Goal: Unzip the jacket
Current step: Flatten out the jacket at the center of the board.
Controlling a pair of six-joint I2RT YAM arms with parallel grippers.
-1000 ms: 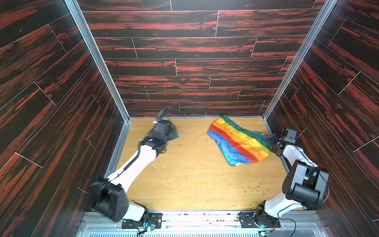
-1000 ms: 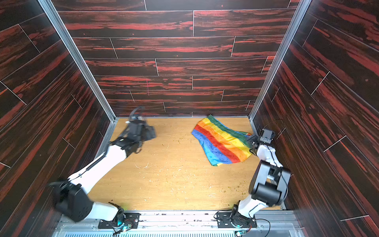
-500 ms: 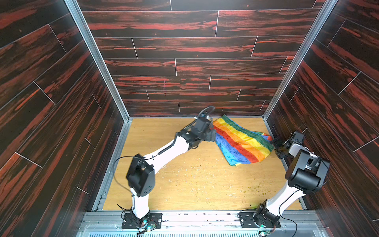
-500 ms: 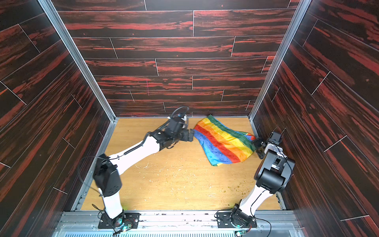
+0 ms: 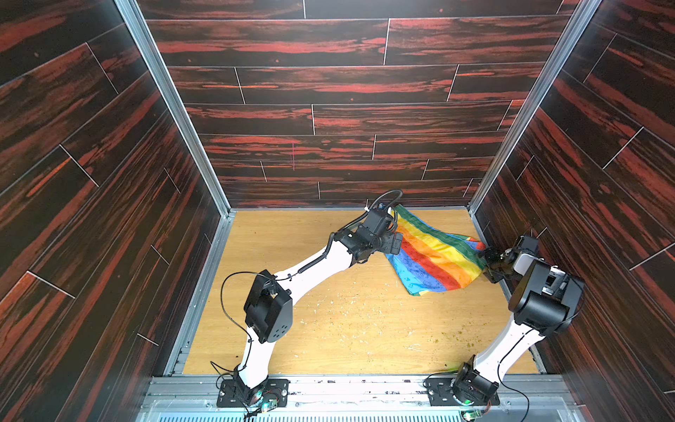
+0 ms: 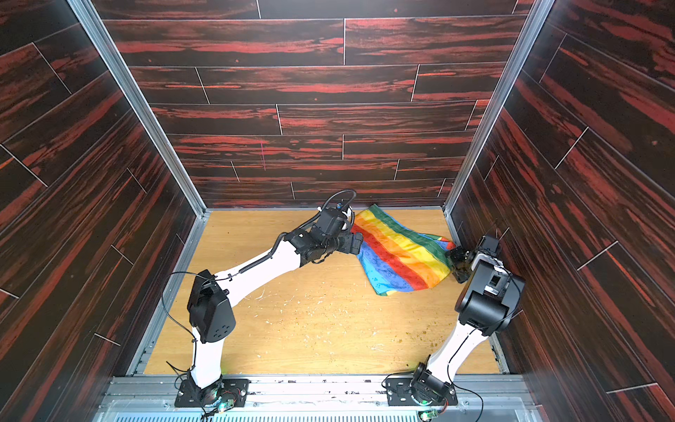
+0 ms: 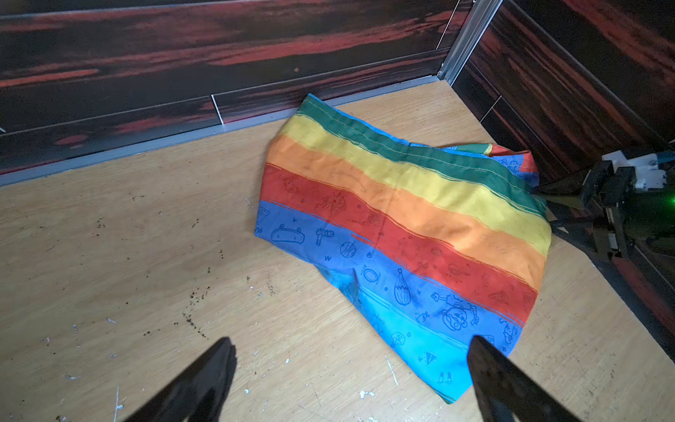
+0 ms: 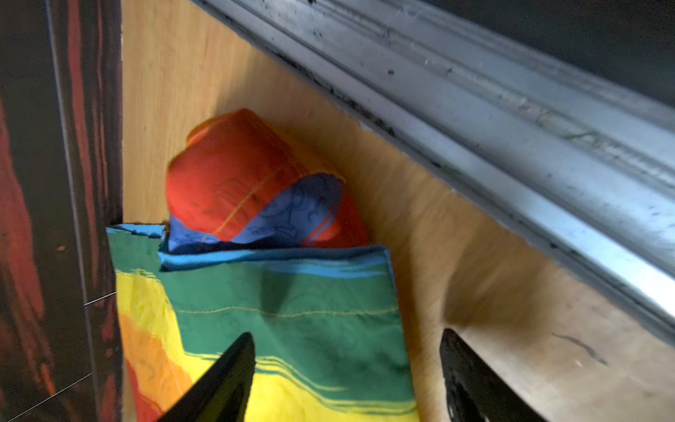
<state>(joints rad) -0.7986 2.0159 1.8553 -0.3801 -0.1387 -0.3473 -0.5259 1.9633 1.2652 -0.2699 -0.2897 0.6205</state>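
One thin rainbow-striped jacket (image 5: 434,255) lies right of centre on the wooden tabletop (image 5: 328,329), long axis slanting upper left to lower right, bunched red end rightward. Two black grippers flank it: left gripper (image 5: 396,244) spread wide at the blue edge, right gripper (image 8: 347,332) spread astride the green hem.

Place: a robot test cell, lab-style enclosure.
Walls: dark red-black wood-grain panels (image 5: 347,84) on the left, far and right sides.
Frame: aluminium posts (image 5: 175,109) at the far corners.
Floor: bare plywood (image 5: 292,237), littered with crumbs.
Near edge: metal rail (image 5: 365,387) carrying two bolted arm bases (image 5: 252,392).
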